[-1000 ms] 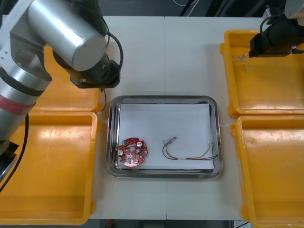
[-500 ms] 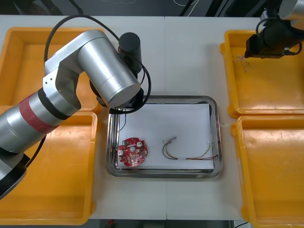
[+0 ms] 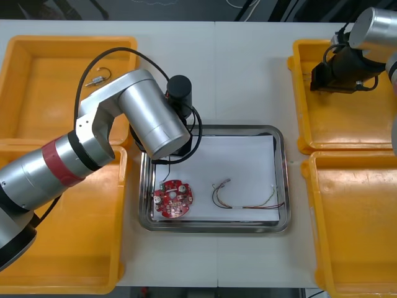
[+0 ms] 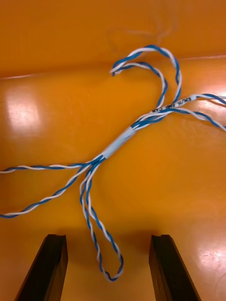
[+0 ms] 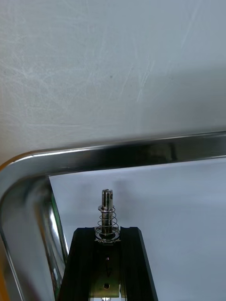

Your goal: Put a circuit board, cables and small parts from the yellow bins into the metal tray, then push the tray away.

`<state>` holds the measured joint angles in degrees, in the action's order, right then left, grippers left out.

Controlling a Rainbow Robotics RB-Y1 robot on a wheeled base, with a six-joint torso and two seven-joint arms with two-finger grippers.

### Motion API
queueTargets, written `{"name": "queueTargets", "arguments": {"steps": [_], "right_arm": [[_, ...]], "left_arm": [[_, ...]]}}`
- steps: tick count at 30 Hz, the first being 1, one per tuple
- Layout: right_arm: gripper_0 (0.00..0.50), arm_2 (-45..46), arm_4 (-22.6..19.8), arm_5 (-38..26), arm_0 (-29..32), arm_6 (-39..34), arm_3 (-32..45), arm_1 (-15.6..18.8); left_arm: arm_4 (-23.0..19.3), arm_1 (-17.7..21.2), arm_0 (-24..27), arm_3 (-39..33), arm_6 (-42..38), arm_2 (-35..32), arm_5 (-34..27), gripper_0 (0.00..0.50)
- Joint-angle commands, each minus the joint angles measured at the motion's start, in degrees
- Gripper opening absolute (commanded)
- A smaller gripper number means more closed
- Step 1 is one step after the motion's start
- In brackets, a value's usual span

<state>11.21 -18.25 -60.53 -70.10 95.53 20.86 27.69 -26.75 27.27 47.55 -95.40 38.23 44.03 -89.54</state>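
My left gripper (image 5: pixel 107 231) is shut on a small metal part (image 5: pixel 107 212), a pin with a spring, held just above the white inside of the metal tray (image 5: pixel 141 151) near its far left corner. In the front view the left arm (image 3: pixel 152 121) covers that corner of the tray (image 3: pixel 282 180). A round red circuit board (image 3: pixel 173 200) and a red and yellow cable (image 3: pixel 245 198) lie in the tray. My right gripper (image 4: pixel 108 241) is open, low over the twisted blue and white cable (image 4: pixel 117 141) in the far right yellow bin (image 3: pixel 347 133); one loop of the cable lies between its fingers (image 4: pixel 47 268).
Another small metal part (image 3: pixel 98 77) lies in the far left yellow bin (image 3: pixel 37 93). The near left bin (image 3: pixel 62 248) and the near right bin (image 3: pixel 360 230) flank the tray. The right gripper's body (image 3: pixel 332 68) sits over the far right bin's left side.
My left arm has swung right from the far left bin to the tray's far left corner, carrying the small part. The right gripper has shifted slightly left and closer to the cable.
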Motion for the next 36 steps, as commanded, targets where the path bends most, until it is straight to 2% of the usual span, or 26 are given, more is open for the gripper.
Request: {"name": "queueTargets", "arguments": {"steps": [1, 3, 4, 5, 6, 7, 8, 9, 11, 17, 22, 30, 36], "right_arm": [[0.5, 1.1, 0.8, 0.7, -2.6, -2.7, 0.5, -1.2], [0.5, 1.1, 0.9, 0.7, -2.3, -2.6, 0.6, -1.2], [0.5, 1.0, 0.9, 0.7, -2.1, -2.5, 0.6, -1.2], [0.5, 1.0, 0.9, 0.7, -2.0, -2.4, 0.5, -1.2], [0.5, 1.0, 0.9, 0.7, -2.0, -2.4, 0.5, -1.2], [0.338, 0.9, 0.9, 0.7, -1.8, -2.3, 0.6, -1.2], [0.126, 0.9, 0.9, 0.7, -1.7, -2.6, 0.6, -1.2], [0.043, 0.9, 0.9, 0.7, -1.7, -2.6, 0.5, -1.2], [0.0, 0.8, 0.9, 0.7, -1.4, -2.4, 0.6, -1.2], [0.0, 0.8, 1.2, 0.7, -1.4, -2.1, 0.6, -0.5], [0.0, 0.5, 1.2, -0.9, -1.5, -1.0, 0.6, 1.4], [0.0, -0.5, 0.1, -7.8, -2.0, 1.2, 3.2, 5.0], [0.0, -3.2, -2.8, -15.1, -1.8, 1.9, 7.1, 7.6]], "left_arm": [[0.8, -1.5, -0.8, -0.6, -5.7, 1.8, 1.2, 0.0], [0.8, -1.5, -0.8, -0.7, -5.9, 1.8, 1.2, 0.007], [0.9, -1.5, -0.8, -0.6, -6.0, 1.8, 1.4, 0.073], [0.9, -1.6, -0.8, -0.7, -6.2, 1.8, 1.4, 0.3], [0.9, -1.6, -0.8, -0.7, -6.2, 1.8, 1.4, 0.3], [1.4, -1.5, -0.8, -0.8, -6.5, 1.8, 1.4, 0.5], [1.4, -1.5, -0.8, -0.9, -6.6, 1.8, 1.4, 0.5], [1.5, -1.6, -0.8, -0.9, -6.6, 1.8, 1.5, 0.5], [1.6, -1.5, -0.8, -0.9, -6.6, 1.8, 1.4, 0.5], [1.5, -1.3, -0.8, -2.2, -6.9, 1.7, 1.4, 0.5], [1.4, -1.1, -0.7, -4.6, -7.1, -1.0, -1.2, 0.5], [-3.7, 0.4, 2.0, -9.5, -6.6, -7.6, -8.5, 0.5], [-8.7, 4.1, 4.4, -11.6, -5.2, -12.2, -11.8, 0.5]]}}
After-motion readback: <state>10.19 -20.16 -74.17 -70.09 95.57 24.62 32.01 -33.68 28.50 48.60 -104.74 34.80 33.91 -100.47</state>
